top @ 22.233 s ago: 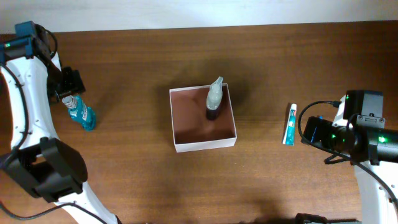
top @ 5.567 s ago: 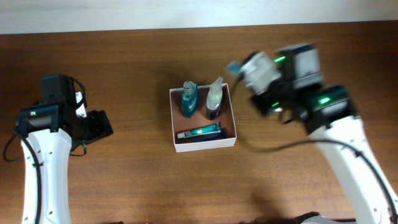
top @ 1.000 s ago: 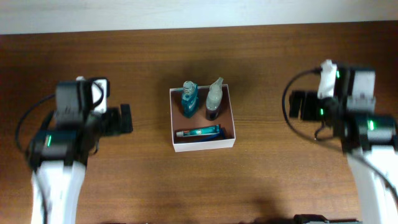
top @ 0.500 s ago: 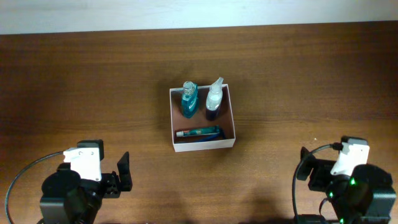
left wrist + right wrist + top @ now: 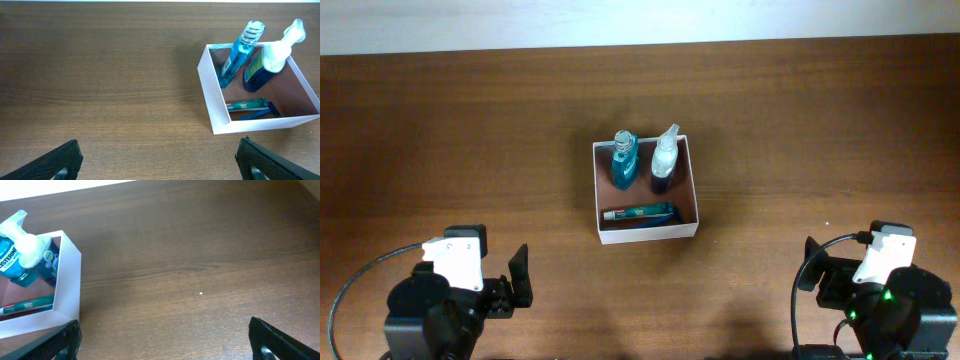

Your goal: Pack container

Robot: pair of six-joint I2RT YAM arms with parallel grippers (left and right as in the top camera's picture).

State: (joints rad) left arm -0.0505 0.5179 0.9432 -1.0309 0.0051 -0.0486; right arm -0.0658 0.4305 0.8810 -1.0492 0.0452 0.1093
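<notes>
Left gripper (image 5: 157, 150) first: its fingers (image 5: 57, 162) are spread wide, nothing between them, nothing touched, only bare table (image 5: 800, 120) underneath. Same story on the right gripper (image 5: 162, 330), fingers (image 5: 280, 340) splayed and empty! From overhead the two sit low at 7 and 5 o'clock, both well apart from the container (image 5: 648, 235), which stands near the middle of the table, a touch toward 12. Inside, a blue mouthwash bottle (image 5: 624, 160) and a spray bottle (image 5: 664, 160) stand side by side against the 12 o'clock wall, and a toothpaste tube (image 5: 638, 212) lies flat along the 6 o'clock wall. It looks packed, folks. Now the box itself: thin cardboard, so I'd call it light and stiff only at the corners; the walls would likely buckle under a hard pinch. The upright bottles make it top-heavy at one end, so a jerk could tip them. Best hold, I'd judge, is a gentle pinch over a wall's rim close to a corner.
</notes>
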